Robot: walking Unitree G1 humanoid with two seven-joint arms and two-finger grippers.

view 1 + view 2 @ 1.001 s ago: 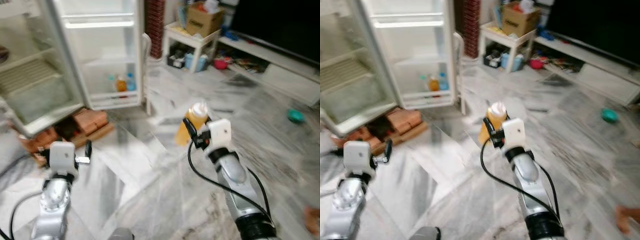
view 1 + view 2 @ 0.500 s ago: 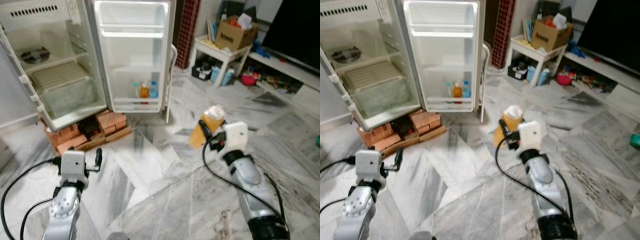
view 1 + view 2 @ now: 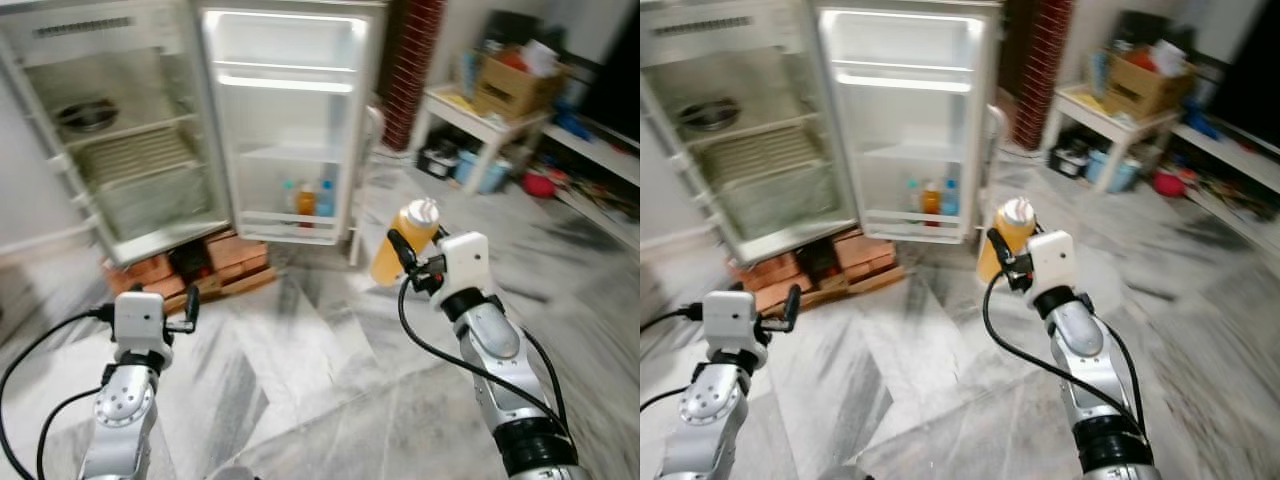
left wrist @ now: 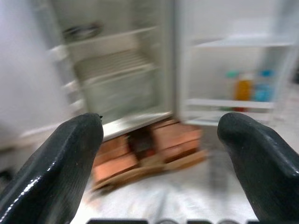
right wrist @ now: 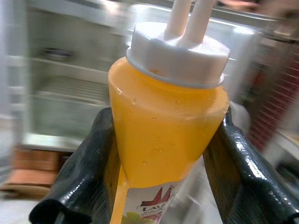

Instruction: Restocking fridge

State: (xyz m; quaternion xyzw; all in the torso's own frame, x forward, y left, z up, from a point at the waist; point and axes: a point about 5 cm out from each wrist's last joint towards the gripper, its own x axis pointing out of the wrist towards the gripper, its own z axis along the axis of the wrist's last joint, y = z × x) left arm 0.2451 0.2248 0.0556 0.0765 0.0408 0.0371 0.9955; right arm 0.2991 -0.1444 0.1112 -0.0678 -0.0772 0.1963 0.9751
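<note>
1. grey and white marble floor [image 3: 300, 380] is spread across the room, and an open fridge [image 3: 130, 150] is seen at the far left, raised on red bricks [image 3: 215, 262].
2. the fridge door [image 3: 290, 110] is swung wide open; on its lower shelf three small bottles [image 3: 306, 200] are stood side by side, one greenish, one orange and one blue.
3. inside the fridge a wire shelf [image 3: 125, 155] is seen, and above it a dark round dish [image 3: 85, 113] is placed.
4. to the right of the fridge a dark red brick column [image 3: 410, 60] is seen, and further right a white side table [image 3: 470, 115] on which a cardboard box [image 3: 512, 82] is carried.
5. a yellow sauce bottle [image 5: 163, 135] with a white cap [image 5: 180, 51] is pinched between the two black fingers [image 5: 79, 182] of the right gripper [image 3: 402, 258].
6. the sauce bottle is held tilted in the air above the floor, in front of the fridge door and well apart from it.
7. in the right wrist view a label is partly seen low on the bottle, and the fingers are pressed against both of its sides.
8. the left gripper [image 4: 161, 168] is held low at the left, above the floor, with its fingers [image 4: 51, 168] spread apart and nothing between them.
9. through the left wrist view the fridge, the bricks and the small bottles are seen ahead, a little blurred.
</note>
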